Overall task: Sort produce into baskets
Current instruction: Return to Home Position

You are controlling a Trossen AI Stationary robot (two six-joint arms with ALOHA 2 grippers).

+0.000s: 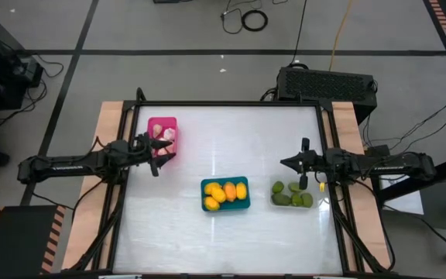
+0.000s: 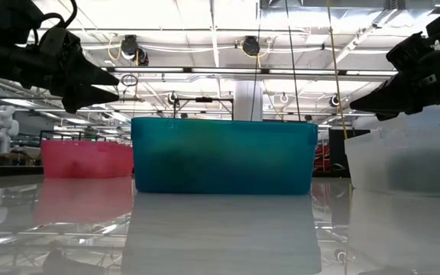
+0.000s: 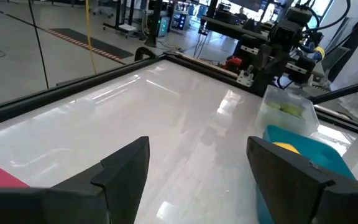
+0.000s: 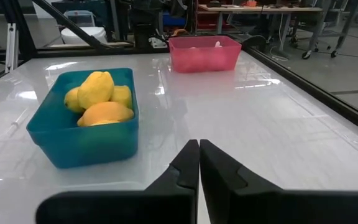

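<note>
The pink basket (image 1: 162,124) holds pale beige bulbs (image 1: 168,133) at the far left. The teal basket (image 1: 225,203) holds several yellow-orange fruits (image 4: 98,93) at the middle. The nearly clear basket (image 1: 293,203) holds round dark-green fruits (image 1: 291,194) at the right. My left gripper (image 1: 166,152) hangs open and empty above the pink basket's near end; it also shows in the left wrist view (image 3: 197,168). My right gripper (image 1: 286,163) is shut and empty, raised just beyond the clear basket's far side; it also shows in the right wrist view (image 4: 199,155).
The white tabletop (image 1: 231,139) has a dark raised frame (image 1: 231,103) around it. Bare table lies between the pink basket and the other two baskets. A black box (image 1: 327,84) stands beyond the far right corner. Cables lie on the floor behind.
</note>
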